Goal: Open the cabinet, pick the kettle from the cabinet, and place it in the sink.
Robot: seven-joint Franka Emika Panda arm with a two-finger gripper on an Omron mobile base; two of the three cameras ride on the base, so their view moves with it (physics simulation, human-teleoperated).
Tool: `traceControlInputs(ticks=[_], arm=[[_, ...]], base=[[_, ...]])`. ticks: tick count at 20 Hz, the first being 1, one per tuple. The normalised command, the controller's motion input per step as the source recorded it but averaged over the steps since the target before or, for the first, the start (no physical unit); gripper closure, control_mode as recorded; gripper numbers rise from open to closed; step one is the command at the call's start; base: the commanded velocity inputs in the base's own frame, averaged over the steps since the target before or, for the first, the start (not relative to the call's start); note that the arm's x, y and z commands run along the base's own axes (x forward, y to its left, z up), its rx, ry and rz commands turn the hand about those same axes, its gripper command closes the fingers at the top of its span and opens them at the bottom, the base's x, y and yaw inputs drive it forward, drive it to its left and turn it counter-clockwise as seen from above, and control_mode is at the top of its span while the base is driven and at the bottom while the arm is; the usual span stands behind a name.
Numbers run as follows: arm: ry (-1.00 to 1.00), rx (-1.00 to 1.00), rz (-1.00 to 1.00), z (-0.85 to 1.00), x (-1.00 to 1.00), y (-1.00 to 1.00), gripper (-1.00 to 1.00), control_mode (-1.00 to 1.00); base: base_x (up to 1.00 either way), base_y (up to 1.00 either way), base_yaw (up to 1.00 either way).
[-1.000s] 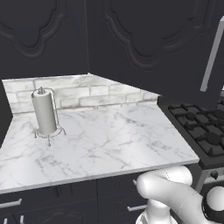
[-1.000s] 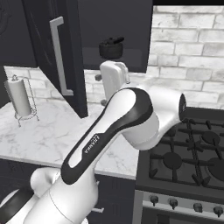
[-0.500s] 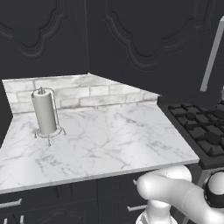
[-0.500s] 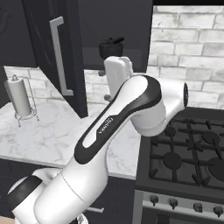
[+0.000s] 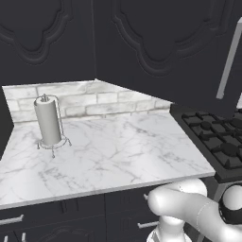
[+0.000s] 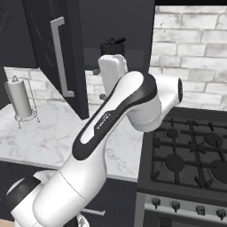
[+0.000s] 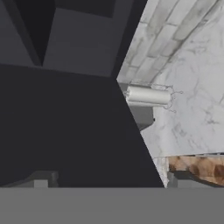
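The cabinet's door (image 6: 51,53) stands swung open, its long silver bar handle (image 6: 60,57) facing me; that handle (image 5: 229,61) also shows at the right edge of the left base view. On the shelf inside sits the small black kettle (image 6: 113,44), partly hidden behind my white hand (image 6: 113,73), which is raised just below and in front of it. My gripper (image 7: 109,181) is open with nothing between its fingers. The hand view is rolled sideways and faces the door's dark inner face (image 7: 65,127). The sink is out of view.
A paper towel holder (image 5: 48,122) (image 6: 20,99) (image 7: 148,96) stands on the white marble counter (image 5: 118,151) left of the open door. A black gas stove (image 6: 190,150) (image 5: 217,137) adjoins the counter on the right. A brick wall (image 6: 190,31) lies behind.
The arm's elbow and forearm have risen and swung right while the hand stayed near the cabinet opening under the kettle. The jaws stayed open.
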Motion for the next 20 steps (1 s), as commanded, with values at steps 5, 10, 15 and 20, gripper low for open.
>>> traceControlInputs(ticks=[5,10,15,20], arm=[[-0.01,0.00,0.21,0.04,-0.42,0.08,-1.00,-1.00],[0.00,0.00,0.25,0.07,-0.48,0.05,-1.00,-1.00],[0.00,-0.01,0.23,0.05,-0.43,0.17,-1.00,-1.00],[0.00,-0.02,0.19,0.02,-0.40,0.32,-1.00,-1.00]], base=[[0.00,0.00,0.00],[0.00,0.00,0.00],[0.00,0.00,0.00],[0.00,0.00,0.00]])
